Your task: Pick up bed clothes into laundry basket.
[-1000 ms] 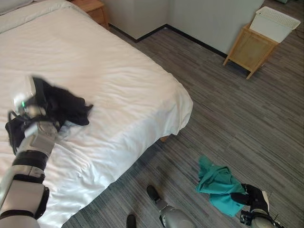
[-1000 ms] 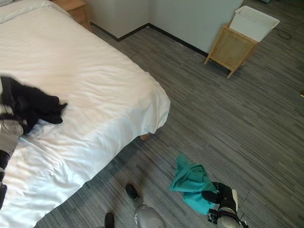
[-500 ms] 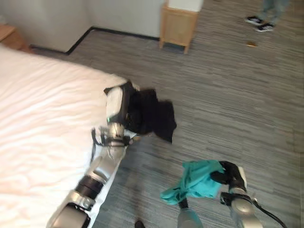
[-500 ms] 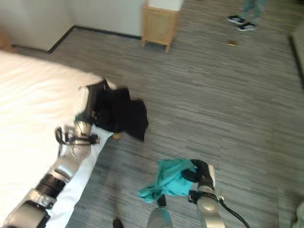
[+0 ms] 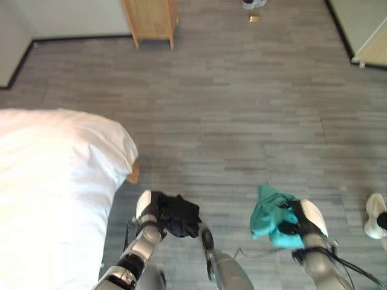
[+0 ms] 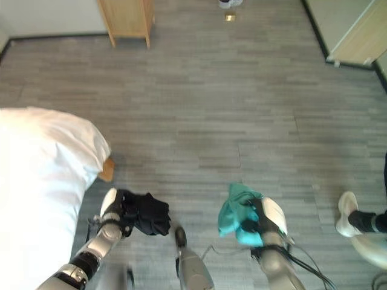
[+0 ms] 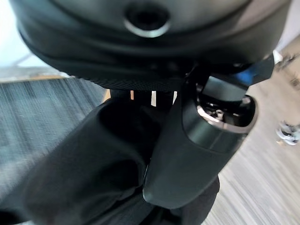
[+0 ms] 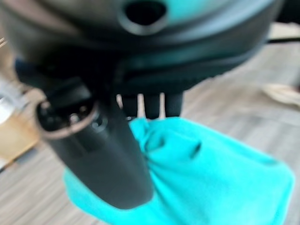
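Note:
My left hand [image 5: 147, 212] is shut on a bunched black garment [image 5: 179, 215], held low over the grey floor just off the bed's corner. In the left wrist view its thumb [image 7: 197, 154] presses into the black garment [image 7: 89, 173]. On the other side my right hand [image 5: 307, 219] is shut on a teal garment [image 5: 269, 212] that hangs from it above the floor. The right wrist view shows the thumb [image 8: 98, 154] clamped against the teal garment [image 8: 201, 178]. Both show again in the right eye view: the black garment [image 6: 147, 213] and the teal garment [image 6: 237, 212].
The white bed [image 5: 48, 187] fills the left side, with its corner near my left hand. A wooden cabinet [image 5: 151, 18] stands at the far wall. A person's white shoe [image 5: 376, 212] is at the right edge, and other shoes [image 5: 254, 3] at the top.
The camera has swung right, away from the bed toward open floor. My left hand has carried the black garment off the bed and lower. The right hand still holds the teal garment.

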You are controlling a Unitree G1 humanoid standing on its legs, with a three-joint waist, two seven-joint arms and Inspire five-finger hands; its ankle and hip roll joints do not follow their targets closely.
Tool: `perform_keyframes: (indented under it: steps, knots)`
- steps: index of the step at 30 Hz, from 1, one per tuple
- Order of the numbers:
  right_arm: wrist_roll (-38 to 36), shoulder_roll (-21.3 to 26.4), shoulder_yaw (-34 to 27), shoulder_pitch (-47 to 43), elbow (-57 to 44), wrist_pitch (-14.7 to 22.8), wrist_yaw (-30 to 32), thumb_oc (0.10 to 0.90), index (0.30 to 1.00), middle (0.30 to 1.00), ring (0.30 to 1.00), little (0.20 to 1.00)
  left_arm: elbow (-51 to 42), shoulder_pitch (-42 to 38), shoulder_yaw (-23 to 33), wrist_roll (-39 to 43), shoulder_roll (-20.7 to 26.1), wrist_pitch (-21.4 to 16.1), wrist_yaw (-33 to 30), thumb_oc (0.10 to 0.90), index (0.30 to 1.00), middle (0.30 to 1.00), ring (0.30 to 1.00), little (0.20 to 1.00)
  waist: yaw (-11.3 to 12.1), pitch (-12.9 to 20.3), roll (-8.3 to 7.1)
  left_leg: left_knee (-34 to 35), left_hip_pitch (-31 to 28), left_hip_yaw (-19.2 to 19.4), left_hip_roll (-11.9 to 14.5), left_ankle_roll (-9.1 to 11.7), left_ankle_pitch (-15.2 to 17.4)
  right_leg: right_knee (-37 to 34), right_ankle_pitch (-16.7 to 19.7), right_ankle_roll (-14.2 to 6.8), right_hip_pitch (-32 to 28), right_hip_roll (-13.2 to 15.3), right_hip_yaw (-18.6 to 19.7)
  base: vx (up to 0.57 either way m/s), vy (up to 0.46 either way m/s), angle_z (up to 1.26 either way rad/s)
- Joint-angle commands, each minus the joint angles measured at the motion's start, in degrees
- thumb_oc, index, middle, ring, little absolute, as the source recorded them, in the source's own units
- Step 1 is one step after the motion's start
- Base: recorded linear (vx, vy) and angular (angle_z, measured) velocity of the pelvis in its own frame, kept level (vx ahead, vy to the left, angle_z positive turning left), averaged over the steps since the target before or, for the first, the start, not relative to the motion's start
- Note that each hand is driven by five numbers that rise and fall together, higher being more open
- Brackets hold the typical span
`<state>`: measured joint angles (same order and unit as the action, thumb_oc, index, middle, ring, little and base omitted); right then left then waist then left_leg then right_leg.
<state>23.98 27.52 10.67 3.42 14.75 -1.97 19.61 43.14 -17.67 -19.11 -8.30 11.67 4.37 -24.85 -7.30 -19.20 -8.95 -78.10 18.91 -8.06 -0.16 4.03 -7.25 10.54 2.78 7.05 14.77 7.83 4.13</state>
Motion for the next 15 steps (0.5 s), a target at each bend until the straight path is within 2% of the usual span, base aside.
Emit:
perform_keyframes:
  steps: [1,2,3,4,5,6,7,8,9,10,11,12,14,15]
  knots:
    - [-7.1,7.0,-2.3,-6.0,-3.6,3.1,0.1,0.4,0.3,0.3,0.3,0.3,-15.9,-3.0,-0.7,0.1,3.7,-5.6,-5.4,0.4,0.3,0.3,0.3,0.3,2.2,2.6,2.45,-4.1,5.3,-0.8,-3.8,-0.3,15.6,-8.3,-2.0,-10.4,-8.8,1.7,4.4,0.33,-0.132,0.28]
    - [-10.5,7.0,-0.9,-8.5,-2.5,3.4,1.8,0.4,0.3,0.3,0.3,0.3,-16.4,-3.5,-1.1,0.7,3.1,-5.5,-5.2,0.4,0.3,0.3,0.3,0.3,3.8,2.5,2.87,1.9,8.1,-0.5,-5.6,-0.7,15.7,-9.4,-2.4,-10.4,-10.1,1.4,5.6,0.36,-0.109,-0.03]
    - [-11.1,7.9,-1.4,-9.7,-3.7,4.0,1.7,0.4,0.3,0.3,0.3,0.3,-18.1,-3.6,-1.9,-0.1,3.1,-6.1,-4.1,0.4,0.3,0.3,0.3,0.3,4.8,2.1,4.19,11.0,9.4,-0.1,-6.1,-0.5,16.2,-10.4,-2.9,-10.7,-11.3,0.7,5.5,0.42,-0.072,-0.2]
    - [-11.7,8.4,-1.4,-9.8,-4.2,4.9,1.5,0.4,0.3,0.3,0.3,0.3,-19.3,-2.7,-2.1,-0.8,2.5,-6.8,-3.2,0.4,0.3,0.3,0.3,0.3,5.5,2.2,6.02,26.3,5.8,0.1,-4.7,-0.4,14.0,-11.2,-3.9,-11.1,-12.2,-0.2,5.3,0.47,-0.029,-0.16]
    - [-14.6,11.7,-5.5,-6.8,-6.7,7.4,-0.6,0.4,0.3,0.3,0.3,0.3,-21.1,-1.2,-1.0,-1.4,3.6,-7.0,-2.9,0.4,0.3,0.3,0.3,0.3,5.4,2.5,7.03,42.6,4.8,3.3,-4.4,-0.4,11.2,-12.5,-4.7,-11.6,-13.4,-1.3,5.0,0.54,0.0,-0.05]
    - [-16.0,13.6,-5.9,-8.8,-5.4,7.0,0.1,0.4,0.3,0.3,0.3,0.3,-20.6,0.5,-1.0,-2.0,3.9,-7.1,-2.2,0.4,0.3,0.3,0.3,0.3,6.3,3.6,8.51,58.0,3.9,7.1,-4.5,-0.6,8.7,-14.0,-5.7,-12.0,-14.8,-3.0,4.0,0.71,-0.05,0.23]
    - [-19.8,17.3,-10.8,-5.1,-8.1,10.6,-2.9,0.4,0.3,0.3,0.3,0.3,-22.0,1.3,0.1,-2.9,4.5,-7.9,-0.6,0.4,0.3,0.3,0.3,0.3,7.0,4.6,10.6,75.8,3.2,13.2,-4.5,0.9,1.4,-15.5,-8.7,-12.1,-18.8,-6.0,3.7,0.54,-0.044,0.16]
    - [-19.9,17.6,-11.0,-4.7,-8.1,10.7,-2.9,0.4,0.3,0.3,0.3,0.3,-21.9,1.3,-0.1,-2.9,4.2,-7.9,-0.6,0.4,0.3,0.3,0.3,0.3,7.3,4.6,10.49,77.1,2.3,13.4,-4.8,0.8,0.9,-15.5,-9.0,-12.2,-19.0,-5.6,3.8,0.52,-0.016,0.25]
    - [-19.5,17.8,-10.9,-5.8,-6.9,10.4,-3.0,0.4,0.3,0.3,0.3,0.3,-20.7,0.8,0.0,-3.4,3.5,-7.8,0.0,0.4,0.3,0.3,0.3,0.3,7.5,5.5,11.61,82.0,-0.2,13.5,-4.8,0.1,0.3,-15.0,-10.4,-12.6,-20.3,-5.8,4.1,0.39,0.028,0.2]
    - [-33.8,11.6,-9.2,-6.5,-0.7,9.0,-5.1,0.4,0.3,0.3,0.3,0.3,-19.8,0.1,-1.3,-2.5,2.7,-7.5,-0.4,0.4,0.3,0.3,0.3,0.3,7.5,5.4,12.04,81.5,-0.3,14.5,-5.4,0.3,-1.2,-14.0,-12.0,-12.6,-23.1,-5.2,3.6,0.37,0.028,-0.1]
    - [-33.8,11.6,-9.2,-6.6,-0.6,9.0,-5.1,0.4,0.3,0.3,0.3,0.3,-19.8,0.0,-1.2,-2.5,2.7,-7.5,-0.4,0.4,0.3,0.3,0.3,0.3,7.5,5.4,12.05,81.5,-0.4,14.6,-5.4,0.3,-1.2,-14.0,-12.0,-12.6,-23.1,-5.2,3.6,0.73,0.069,-1.58]
    - [-35.0,9.4,-10.5,-3.2,-3.4,7.6,-9.9,0.4,0.3,0.3,0.3,0.3,-17.9,1.5,-1.1,-1.2,1.9,-7.5,1.0,0.4,0.3,0.3,0.3,0.3,7.5,7.7,12.51,82.0,-3.9,12.7,-5.8,-1.5,-0.1,-8.3,-14.2,-14.0,-24.8,-3.0,2.9,0.73,0.087,-1.36]
    - [-35.4,7.8,-11.1,-2.1,1.4,8.1,-10.8,0.4,0.3,0.3,0.3,0.3,-17.1,2.0,-2.3,-1.4,1.3,-7.2,2.3,0.4,0.3,0.3,0.3,0.3,7.5,8.6,12.24,82.4,-7.6,12.6,-6.0,-1.9,0.5,0.4,-10.7,-16.2,-23.4,-1.0,1.5,0.74,0.087,0.17]
    - [-35.8,7.9,-10.4,-4.3,9.1,8.4,-10.6,0.4,0.3,0.3,0.3,0.3,-15.5,1.9,-3.2,-1.9,1.2,-7.1,2.7,0.4,0.3,0.3,0.3,0.3,7.8,8.5,11.66,82.6,-9.8,12.7,-6.4,-2.4,1.6,9.8,-4.0,-18.1,-21.1,0.9,0.8,0.46,0.053,0.44]
